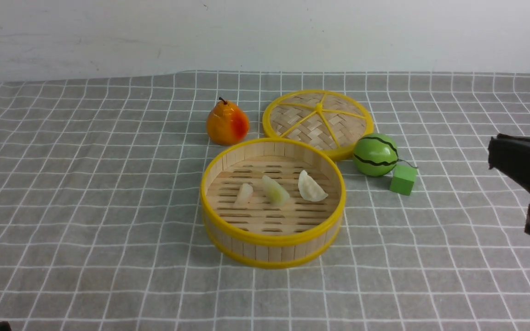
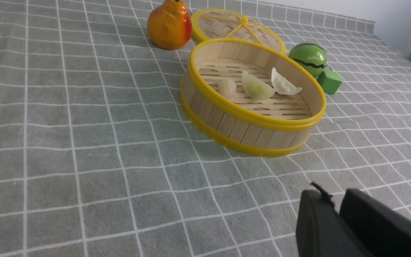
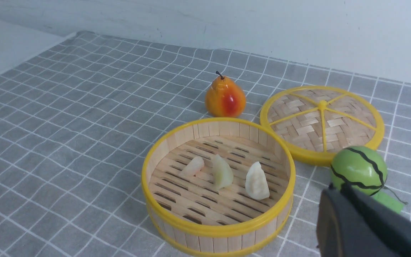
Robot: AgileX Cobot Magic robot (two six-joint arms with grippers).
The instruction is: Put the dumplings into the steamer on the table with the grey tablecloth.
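All three dumplings (image 1: 275,190) lie on the slatted floor of the steamer (image 1: 272,240), in a loose row across the middle of the frame. None is on the rim and none is on the grey tablecloth (image 1: 85,193). Judged from that, the loading is finished, and the step in hand is only to leave the scene tidy.

The right tool (image 1: 504,156) sits at the far right edge of the frame, well apart from the steamer. In its wrist view its dark jaws look pressed narrow, with nothing between them. The left tool (image 2: 334,200) shows only as a dark sliver in the bottom left corner of the front view. Its own camera shows the two jaws slightly apart and empty.

To finish well, I would keep both tools high and outside the steamer's yellow band, since a brush against the wall could shift the light basket on the cloth and roll the dumplings. The right side needs the most care. The striped green ball (image 1: 376,155) and the green cube (image 1: 403,179) stand between that tool and the steamer, close together, and the ball would likely roll at a touch. The woven lid (image 1: 319,119) lies flat on the counter (image 1: 453,285) behind the steamer. Beside it, the pear (image 1: 227,123) stands upright. Neither needs handling for this task.
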